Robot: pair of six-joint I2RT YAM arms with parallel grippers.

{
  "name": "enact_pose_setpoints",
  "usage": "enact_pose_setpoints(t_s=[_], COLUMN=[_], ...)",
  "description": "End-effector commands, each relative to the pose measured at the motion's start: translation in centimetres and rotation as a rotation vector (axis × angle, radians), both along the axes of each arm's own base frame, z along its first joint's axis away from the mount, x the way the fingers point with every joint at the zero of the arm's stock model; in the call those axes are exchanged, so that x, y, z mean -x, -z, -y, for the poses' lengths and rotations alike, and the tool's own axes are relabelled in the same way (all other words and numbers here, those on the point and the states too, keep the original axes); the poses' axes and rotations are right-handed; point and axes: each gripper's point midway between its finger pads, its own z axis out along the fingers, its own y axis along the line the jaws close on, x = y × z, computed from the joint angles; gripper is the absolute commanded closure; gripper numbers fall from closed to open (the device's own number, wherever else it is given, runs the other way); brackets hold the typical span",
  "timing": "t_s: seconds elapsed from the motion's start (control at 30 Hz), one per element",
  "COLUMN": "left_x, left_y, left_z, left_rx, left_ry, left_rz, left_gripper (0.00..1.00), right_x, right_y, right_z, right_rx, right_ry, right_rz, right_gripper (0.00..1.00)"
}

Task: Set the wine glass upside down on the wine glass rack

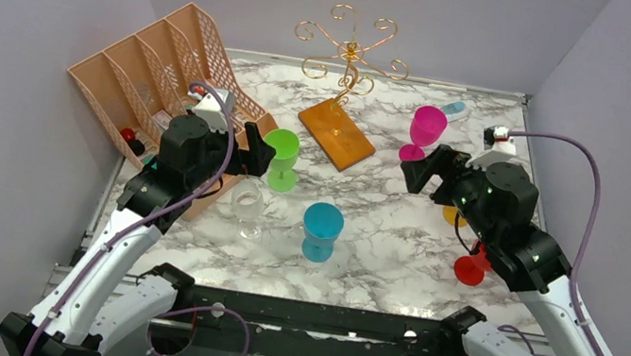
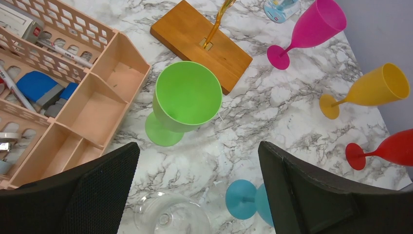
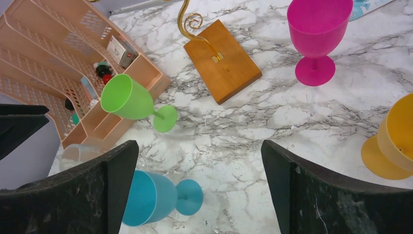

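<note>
No word, number or brand can be read in any of the views. A small white box (image 3: 122, 50) standing in the peach mesh organiser (image 3: 29, 63) carries a red patch of print, too small to make out. A blue-and-white packet (image 2: 282, 8) lying at the far side of the tabletop (image 2: 272, 107) is printed too, but its lettering is blurred.

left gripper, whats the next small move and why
Probably ease the left gripper down toward the green wine glass. Its jaws stand wide open with nothing held, the glass stands upright just beyond them, and the wine glass rack holds no glass yet.
</note>
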Motion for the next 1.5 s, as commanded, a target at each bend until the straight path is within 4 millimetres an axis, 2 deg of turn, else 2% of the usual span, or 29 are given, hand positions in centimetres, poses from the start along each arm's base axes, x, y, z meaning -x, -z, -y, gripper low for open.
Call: enact_pose_setpoints(t_s=[0.0, 0.23, 0.4, 0.6, 0.73, 0.83, 0.9, 1.0, 1.13, 1.37, 1.47], left_x=[-0.2, -0.2, -0.2, 1.2, 2.3, 3.0, 3.5, 3.9, 4.1, 4.6, 4.9], left_y=[-1.1, -0.3, 0.5, 1.6, 2.5, 3.7, 4.7, 5.7, 6.2, 6.5, 7.4], left_z=[-0.4, -1.2, -3.6, -5.9, -5.8, -5.2, -5.1, -4.7, -4.5, -3.3, -3.3], left_rx=[0.012, -0.010, -0.055, -0.108, -0.122, -0.124, -0.126, -0.126, -0.135, -0.140, -0.160], left_ry=[-0.031, -0.078, -0.219, -0.347, -0.325, -0.287, -0.278, -0.259, -0.241, -0.142, -0.132], left_rz=[0.004, -0.050, -0.124, -0.242, -0.295, -0.348, -0.388, -0.424, -0.443, -0.466, -0.499], left_gripper=[0.01, 0.01, 0.01, 0.02, 0.13, 0.32, 0.38, 0.40, 0.52, 0.55, 0.57], right_x=[0.0, -0.1, -0.1, -0.1, -0.1, -0.2, -0.2, -0.2, -0.4, -0.5, -0.6], right_y=[-1.0, -0.8, -1.1, -0.6, 0.2, 0.6, 0.5, 0.3, 0.3, 1.2, 1.4], right_z=[1.1, 2.2, 2.7, 2.6, 2.7, 3.1, 3.1, 3.1, 3.1, 3.0, 2.9], right_rx=[-0.004, -0.003, -0.012, -0.006, 0.003, 0.005, 0.006, 0.011, 0.020, 0.042, 0.043], right_ry=[0.056, 0.120, 0.146, 0.146, 0.154, 0.177, 0.180, 0.177, 0.177, 0.172, 0.166], right_rz=[0.022, 0.012, 0.021, 0.006, -0.006, -0.013, -0.012, -0.007, -0.008, -0.022, -0.020], right_gripper=[0.01, 0.01, 0.01, 0.00, 0.00, 0.00, 0.00, 0.00, 0.01, 0.02, 0.02])
